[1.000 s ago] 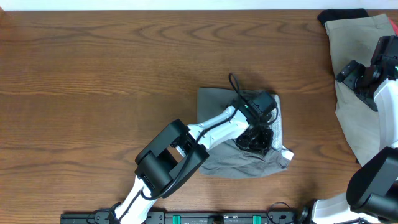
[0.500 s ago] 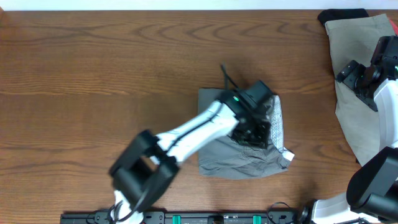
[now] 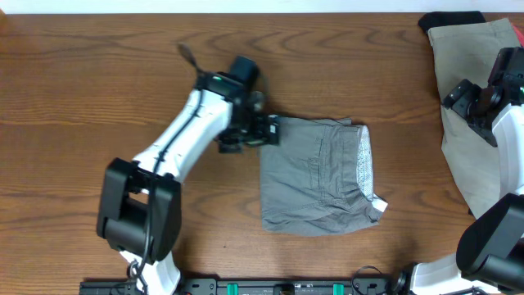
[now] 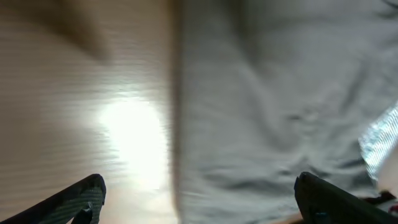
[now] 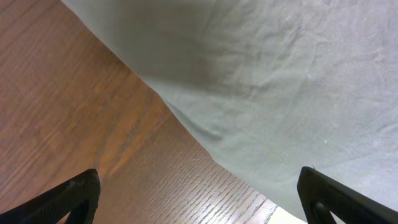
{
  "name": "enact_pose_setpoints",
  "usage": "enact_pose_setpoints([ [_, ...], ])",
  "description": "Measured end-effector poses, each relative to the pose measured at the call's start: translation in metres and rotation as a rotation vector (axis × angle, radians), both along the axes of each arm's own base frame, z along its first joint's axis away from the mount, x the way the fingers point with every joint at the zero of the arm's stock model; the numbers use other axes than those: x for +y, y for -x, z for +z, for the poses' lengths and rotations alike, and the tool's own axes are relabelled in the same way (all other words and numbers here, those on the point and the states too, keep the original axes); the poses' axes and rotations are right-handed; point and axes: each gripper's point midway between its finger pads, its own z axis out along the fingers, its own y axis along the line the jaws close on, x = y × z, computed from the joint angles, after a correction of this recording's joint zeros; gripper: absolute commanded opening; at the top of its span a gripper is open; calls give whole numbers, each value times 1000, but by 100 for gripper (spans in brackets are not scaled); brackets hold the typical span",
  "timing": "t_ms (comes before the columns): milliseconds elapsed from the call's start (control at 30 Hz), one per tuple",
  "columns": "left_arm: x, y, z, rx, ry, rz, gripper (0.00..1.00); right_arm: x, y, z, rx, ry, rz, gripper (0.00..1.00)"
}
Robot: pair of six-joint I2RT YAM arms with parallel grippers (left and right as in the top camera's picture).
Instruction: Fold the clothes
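The grey shorts lie folded into a rough square at the table's middle, with the pale speckled waistband lining and a white tag on their right side. My left gripper hangs open just past their upper left corner, holding nothing. In the blurred left wrist view the left gripper straddles the edge of the grey shorts, one finger over wood and one over cloth. The khaki shorts lie at the far right. My right gripper is open above them, and nothing sits in the right gripper over the khaki shorts.
A black item sits at the back right corner beside the khaki cloth. Brown wooden table stretches to the left. A black rail runs along the front edge.
My left gripper has opened, let go of the grey shorts and swung up and left off them to their upper left corner. The right arm has not moved.
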Motion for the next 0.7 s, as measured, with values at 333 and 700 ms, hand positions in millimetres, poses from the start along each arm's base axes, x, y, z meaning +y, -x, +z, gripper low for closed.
enact_pose_setpoints([
  [333,-1,20,-43,21,221,-71,98,0,0,0,0,0,0,99],
  [700,-25,38,-54,16,347,-127,99,0,0,0,0,0,0,99],
])
